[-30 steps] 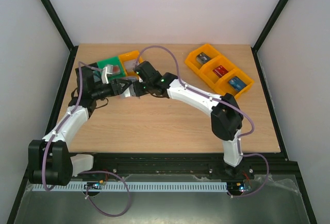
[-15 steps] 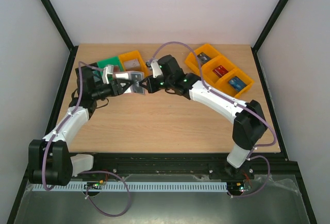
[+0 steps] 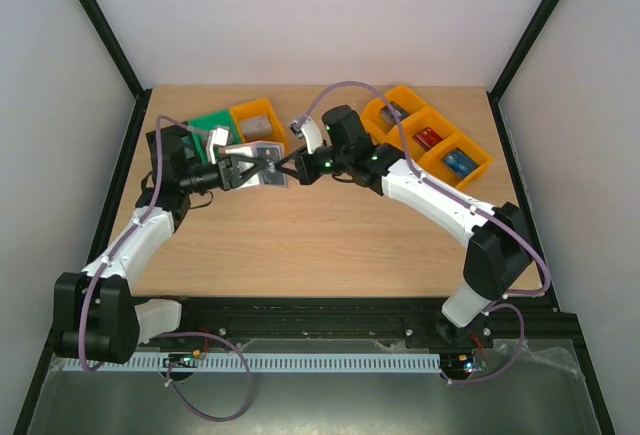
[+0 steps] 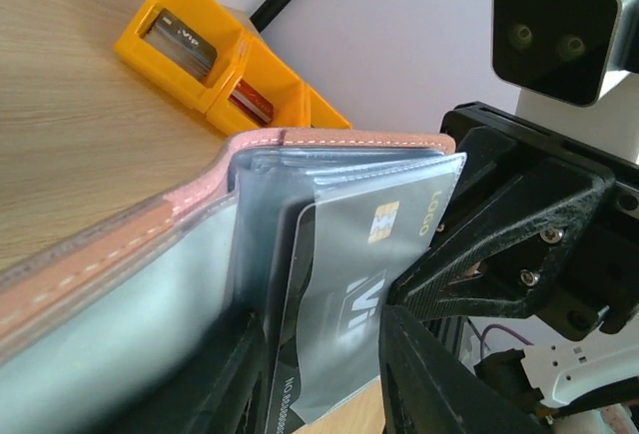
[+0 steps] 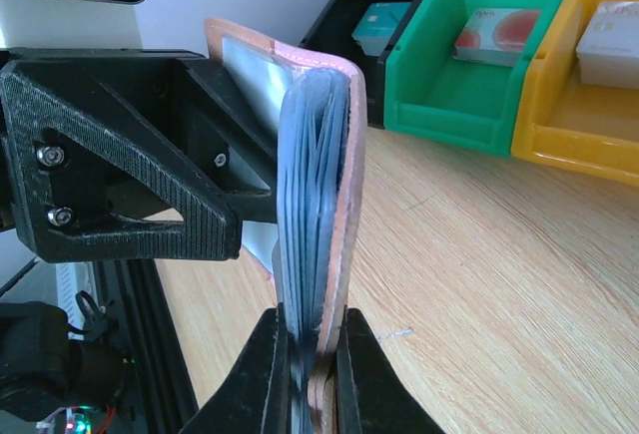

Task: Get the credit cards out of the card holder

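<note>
Card holder (image 5: 347,175) midair, edge pinched by right fingers (image 5: 265,374); left fingers (image 4: 419,384) straddle grey card (image 4: 349,284) (grip unclear); green bin (image 3: 210,123) near.

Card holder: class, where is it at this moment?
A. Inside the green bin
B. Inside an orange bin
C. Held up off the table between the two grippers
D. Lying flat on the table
C: the card holder stands on edge above the table, pinched at its edge by the right gripper, with the left gripper closed on it from the other side.
</note>
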`<state>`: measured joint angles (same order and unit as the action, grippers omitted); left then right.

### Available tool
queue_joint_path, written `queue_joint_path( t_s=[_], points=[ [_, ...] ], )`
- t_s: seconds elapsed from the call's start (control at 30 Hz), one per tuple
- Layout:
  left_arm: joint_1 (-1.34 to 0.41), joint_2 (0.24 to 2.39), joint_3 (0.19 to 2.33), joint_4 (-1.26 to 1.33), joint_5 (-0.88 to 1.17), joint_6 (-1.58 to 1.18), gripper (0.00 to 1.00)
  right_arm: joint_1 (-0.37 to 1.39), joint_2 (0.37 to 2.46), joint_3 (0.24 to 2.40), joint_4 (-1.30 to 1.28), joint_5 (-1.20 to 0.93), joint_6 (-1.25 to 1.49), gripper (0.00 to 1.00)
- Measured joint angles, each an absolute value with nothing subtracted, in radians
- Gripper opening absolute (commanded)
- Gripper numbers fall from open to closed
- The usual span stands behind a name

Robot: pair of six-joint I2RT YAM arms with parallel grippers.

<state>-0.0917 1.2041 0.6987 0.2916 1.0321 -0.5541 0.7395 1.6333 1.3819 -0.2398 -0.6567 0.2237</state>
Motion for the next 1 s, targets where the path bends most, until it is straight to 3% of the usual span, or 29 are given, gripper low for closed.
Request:
queue_joint_path(
  t_s=[0.23,0.57,0.77,1.0],
  points=[
    [-0.098,1.2,0.761,0.216,1.081,-0.488,0.44,0.728,1.606,1.369,-0.216,-0.695,0.221,0.02],
    [-0.144,1.225,1.018,-0.102,1.081,-0.277,0.4,0.707,1.523,1.365,-0.181,-0.717,0.244,0.01],
    [-0.147,1.225,1.121,-0.27,1.126,-0.165,0.48,0.707,1.488,1.363,-0.176,-0.74,0.247,0.02],
    [-0.171,1.225,1.236,-0.398,1.101,-0.085,0.37,0.707,1.445,1.362,-0.152,-0.749,0.254,0.01]
  ],
)
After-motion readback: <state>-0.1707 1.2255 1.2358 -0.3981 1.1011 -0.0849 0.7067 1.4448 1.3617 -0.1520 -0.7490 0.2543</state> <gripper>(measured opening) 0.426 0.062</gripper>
